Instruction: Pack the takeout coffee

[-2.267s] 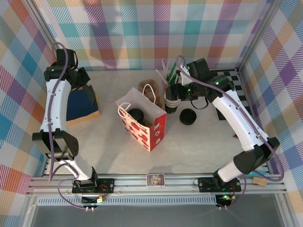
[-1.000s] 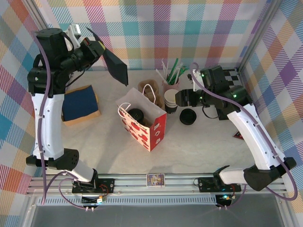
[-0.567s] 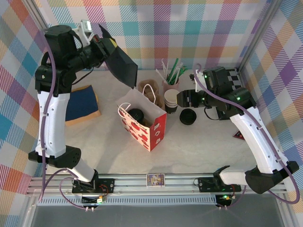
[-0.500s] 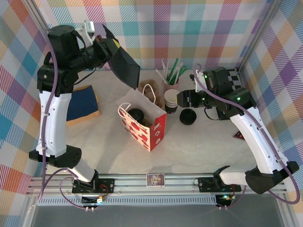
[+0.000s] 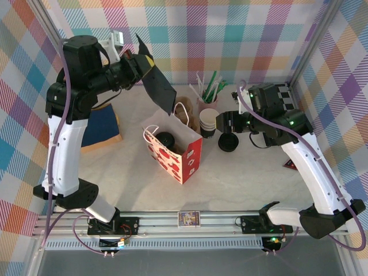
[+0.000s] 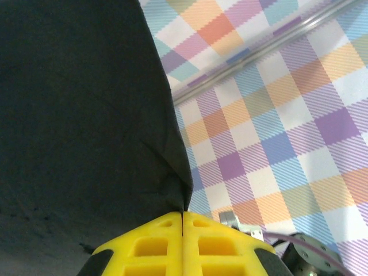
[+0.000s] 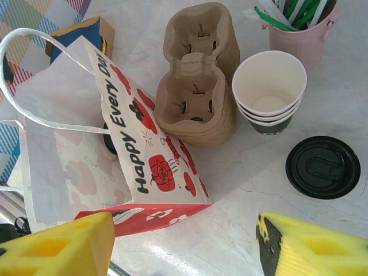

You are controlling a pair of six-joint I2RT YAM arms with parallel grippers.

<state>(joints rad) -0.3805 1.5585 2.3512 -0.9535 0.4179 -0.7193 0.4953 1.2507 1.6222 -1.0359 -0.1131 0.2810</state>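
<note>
In the red-and-white paper bag (image 5: 179, 154), standing open at mid-bench (image 5: 115, 172): the takeout coffee (image 5: 165, 139), black lid up, low between the bag's walls, so seemingly packed already. High above and behind the bag's mouth: the left end effector (image 5: 145, 60), its 2 yellow pads pressed together on 1 edge of a dark sheet (image 5: 156, 89), hanging down toward the bag's handles, probably held that way for lowering in beside the cup. To the right of the bag, hovering with pads wide apart and gripping nothing: the right end effector (image 5: 225, 122), near the loose black lid (image 7: 323, 167) and the stack of lidless cups (image 7: 269, 95), likely kept clear of the bag's mouth to leave room for the sheet. Just behind the bag, touched by neither arm: the pulp cup carrier (image 7: 198, 92) and the pink stirrer pot (image 7: 307, 37). Judged close to done, pending the sheet.
</note>
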